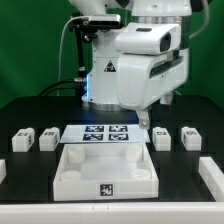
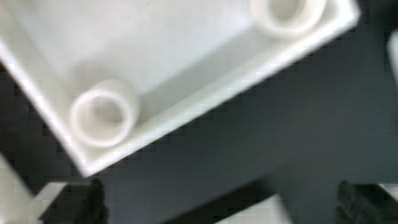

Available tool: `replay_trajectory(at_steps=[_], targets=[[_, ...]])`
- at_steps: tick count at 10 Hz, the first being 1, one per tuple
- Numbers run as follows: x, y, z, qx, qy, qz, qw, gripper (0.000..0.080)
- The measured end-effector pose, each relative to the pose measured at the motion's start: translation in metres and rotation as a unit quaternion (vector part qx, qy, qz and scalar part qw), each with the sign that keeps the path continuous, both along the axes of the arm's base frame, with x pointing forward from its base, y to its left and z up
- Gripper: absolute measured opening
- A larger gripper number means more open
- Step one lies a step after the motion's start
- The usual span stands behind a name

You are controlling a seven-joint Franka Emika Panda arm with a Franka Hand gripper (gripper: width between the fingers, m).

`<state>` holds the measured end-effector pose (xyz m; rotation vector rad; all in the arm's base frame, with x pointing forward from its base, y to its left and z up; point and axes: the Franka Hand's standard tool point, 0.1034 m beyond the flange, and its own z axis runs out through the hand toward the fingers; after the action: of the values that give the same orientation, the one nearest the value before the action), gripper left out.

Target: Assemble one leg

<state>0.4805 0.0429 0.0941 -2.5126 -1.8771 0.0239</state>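
White tray [image 1: 70, 182] rests on the worktop [image 1: 30, 115], a leg [image 1: 160, 137] near it; the tool [image 2: 217, 205] hangs released, empty.

The tray-shaped part [image 1: 105, 170] fills the front middle of the bench [image 1: 30, 115], with the flat marker board [image 1: 104, 133] just behind. Sides as in the exterior view: narrow gaps part the outer left leg [image 1: 22, 141] from the inner left leg [image 1: 47, 136], and the inner right leg [image 1: 161, 137] from the outer right leg [image 1: 190, 135]. The arm [image 1: 140, 65] overhangs the marker board; the bench behind the left legs lies bare.
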Motion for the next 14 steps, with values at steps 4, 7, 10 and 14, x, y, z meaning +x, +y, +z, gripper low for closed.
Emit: replay_trajectory(at_steps=[4,7,10,14], targets=[[-0.048,-0.062,-0.059,0.019,0.014,0.176,0.984,0.065],[-0.053,-0.062,-0.086,0.027,0.02,0.158,0.987,0.065],[-0.052,-0.067,-0.088,0.028,0.024,0.153,0.987,0.0507],[-0.052,-0.067,-0.089,0.028,0.024,0.153,0.988,0.0079]])
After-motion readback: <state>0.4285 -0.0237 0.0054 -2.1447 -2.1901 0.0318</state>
